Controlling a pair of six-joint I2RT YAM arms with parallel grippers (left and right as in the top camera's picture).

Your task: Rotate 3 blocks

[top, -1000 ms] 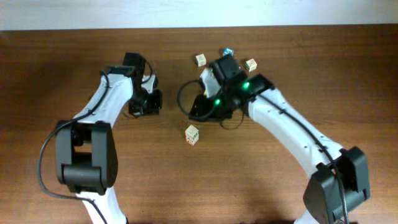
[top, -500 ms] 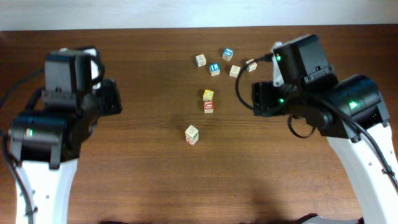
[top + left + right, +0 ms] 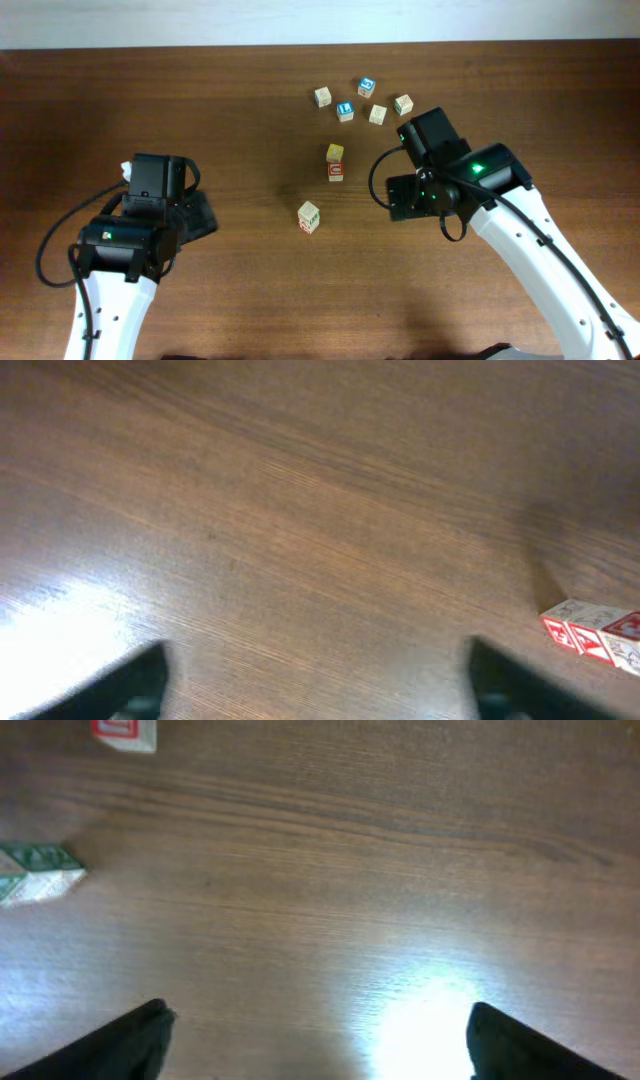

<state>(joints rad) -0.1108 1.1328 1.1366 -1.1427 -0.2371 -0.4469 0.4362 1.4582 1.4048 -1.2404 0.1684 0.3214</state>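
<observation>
A red-faced block (image 3: 336, 172) lies mid-table, touching a yellow cube (image 3: 335, 153) behind it. A pale block with green and red print (image 3: 309, 216) sits alone nearer the front. More pale blocks (image 3: 322, 96) (image 3: 377, 114) lie in the back cluster. My left gripper (image 3: 203, 217) is well left of the lone block, open over bare wood. In the left wrist view its gripper (image 3: 315, 695) holds nothing, and the pale block (image 3: 595, 635) shows at the right edge. My right gripper (image 3: 398, 197) is right of the red block, open and empty (image 3: 318, 1045). The red block (image 3: 125, 732) and the pale block (image 3: 35, 880) show in its view.
Two blue-faced cubes (image 3: 367, 86) (image 3: 345, 110) and a green-printed pale cube (image 3: 403, 104) sit in the back cluster. The dark wooden table (image 3: 230, 120) ends at a white edge along the back. Both white arms reach in from the front corners.
Both arms have pulled back from the middle of the table toward the front. Both grippers have opened wide. The red and yellow cubes, covered by the right arm a second ago, now show.
</observation>
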